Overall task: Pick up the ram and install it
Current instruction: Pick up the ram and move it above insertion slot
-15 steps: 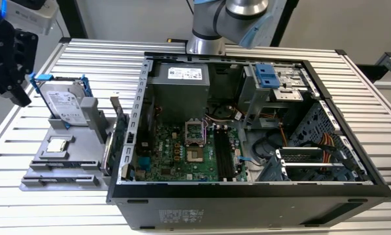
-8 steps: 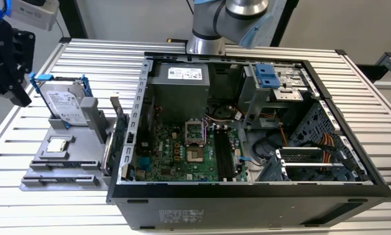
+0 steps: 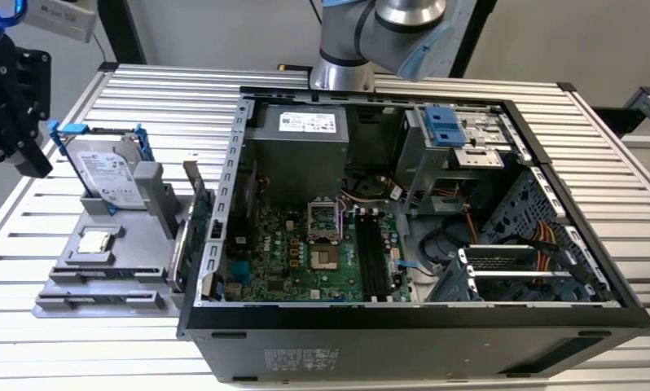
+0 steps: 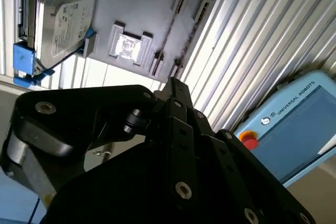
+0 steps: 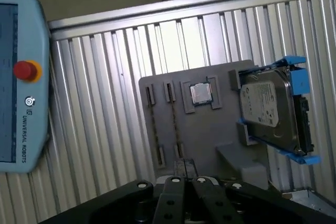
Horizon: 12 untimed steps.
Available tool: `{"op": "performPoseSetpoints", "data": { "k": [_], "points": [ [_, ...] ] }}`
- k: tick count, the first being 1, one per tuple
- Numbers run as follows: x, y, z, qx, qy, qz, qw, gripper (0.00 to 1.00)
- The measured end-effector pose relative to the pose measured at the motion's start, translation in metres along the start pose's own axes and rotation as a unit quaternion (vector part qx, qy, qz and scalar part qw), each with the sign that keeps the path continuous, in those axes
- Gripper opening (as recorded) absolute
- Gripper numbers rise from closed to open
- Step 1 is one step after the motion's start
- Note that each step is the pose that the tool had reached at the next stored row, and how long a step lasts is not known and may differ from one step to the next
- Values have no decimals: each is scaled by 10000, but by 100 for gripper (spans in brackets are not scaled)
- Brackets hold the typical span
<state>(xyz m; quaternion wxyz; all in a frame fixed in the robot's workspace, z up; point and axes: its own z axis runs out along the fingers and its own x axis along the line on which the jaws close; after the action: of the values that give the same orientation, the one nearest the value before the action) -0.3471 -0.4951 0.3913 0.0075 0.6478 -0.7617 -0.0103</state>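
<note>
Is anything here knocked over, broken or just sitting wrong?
Nothing stands out. The computer case lies open on the table. Beside it the hard drive stands upright in the gray holder, and the chip lies flat in its pocket. The gripper hangs above the gray holder, touching nothing.

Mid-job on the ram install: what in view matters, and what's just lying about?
Job: ram, on edge in the grey holder; motherboard's black slots; hand, shut and empty, near the holder.
Lying about: hard drive in blue frame; processor chip; green card; teach pendant.
</note>
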Motion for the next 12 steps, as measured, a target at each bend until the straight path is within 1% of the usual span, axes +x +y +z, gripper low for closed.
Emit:
{"op": "performPoseSetpoints", "data": {
  "k": [2,5,9,12],
  "points": [
    [0,0,0,4,3,-169,9999,0],
    [0,0,0,6,9,-399,9992,0],
    [0,0,0,5,16,-685,9977,0],
    [0,0,0,5,21,-867,9962,0]
  ]
}}
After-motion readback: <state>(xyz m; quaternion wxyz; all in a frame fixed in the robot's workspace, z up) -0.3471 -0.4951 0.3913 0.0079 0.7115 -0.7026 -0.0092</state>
